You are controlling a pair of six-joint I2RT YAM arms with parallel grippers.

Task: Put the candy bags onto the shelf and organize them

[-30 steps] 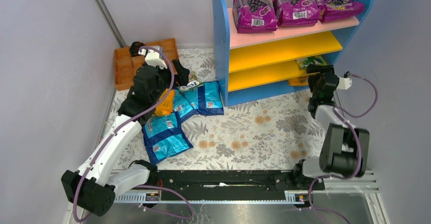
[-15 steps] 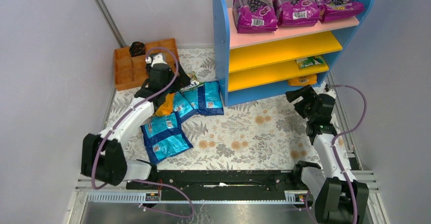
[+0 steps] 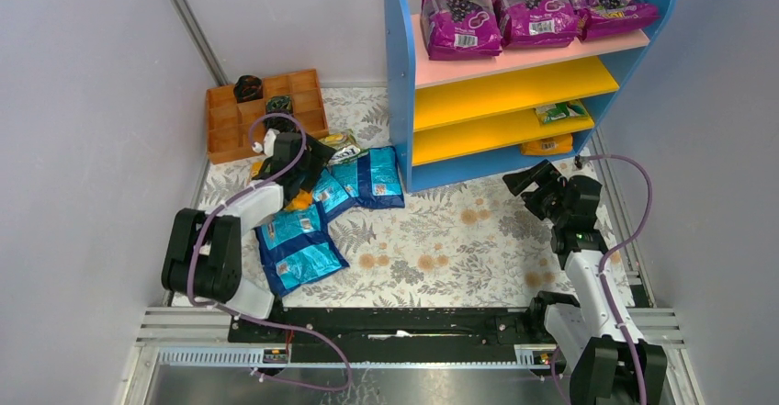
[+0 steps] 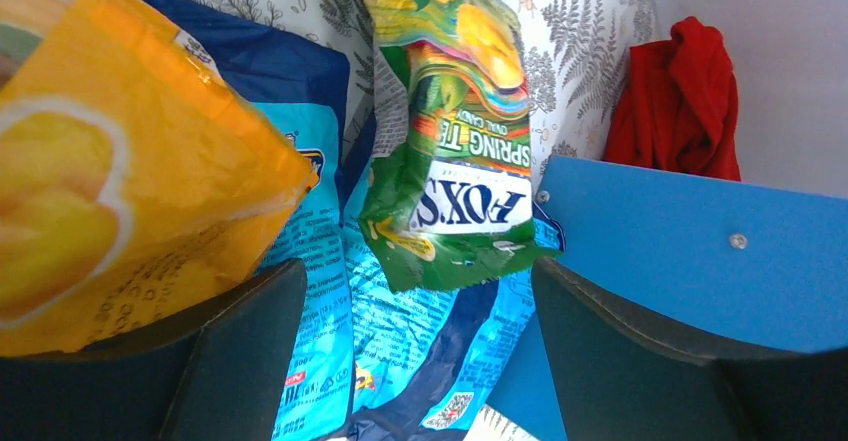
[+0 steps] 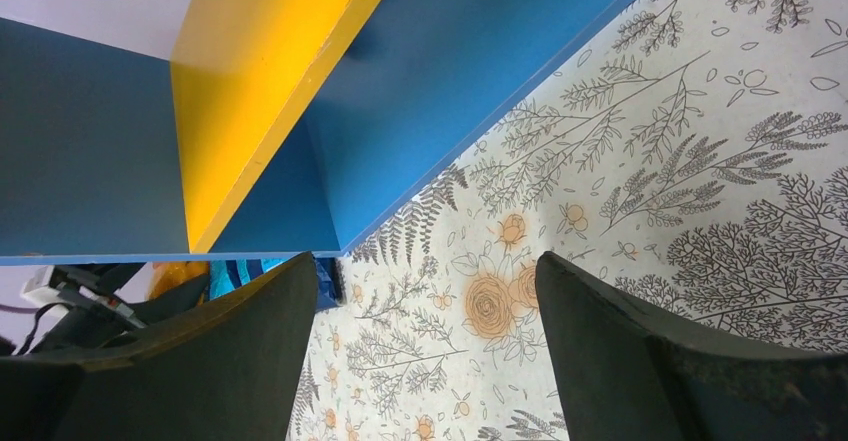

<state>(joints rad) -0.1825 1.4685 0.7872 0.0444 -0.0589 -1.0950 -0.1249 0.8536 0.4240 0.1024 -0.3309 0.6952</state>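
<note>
Candy bags [image 3: 358, 180] piled on the mat [image 3: 441, 240] left of the shelf [image 3: 399, 74] look light, floppy, slick (pinch a crimped end seam, not the puffy middle); left gripper [image 4: 420, 291] gapes wide over the green bag [image 4: 450, 161], holding nothing, right gripper [image 5: 425, 291] open, empty, near shelf base.

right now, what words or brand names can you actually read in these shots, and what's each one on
"FOX'S": green-yellow candy bag, upside down in the left wrist view.
"SPRING TE": same bag, cut off at a crease.
"OVAL CAND": same bag, small, probably reads so, also cut off.
Blue candy bags: fine print too small to read.
Orange candy bag: print blurred.
Purple bags: white labels too small in the top view.
</note>
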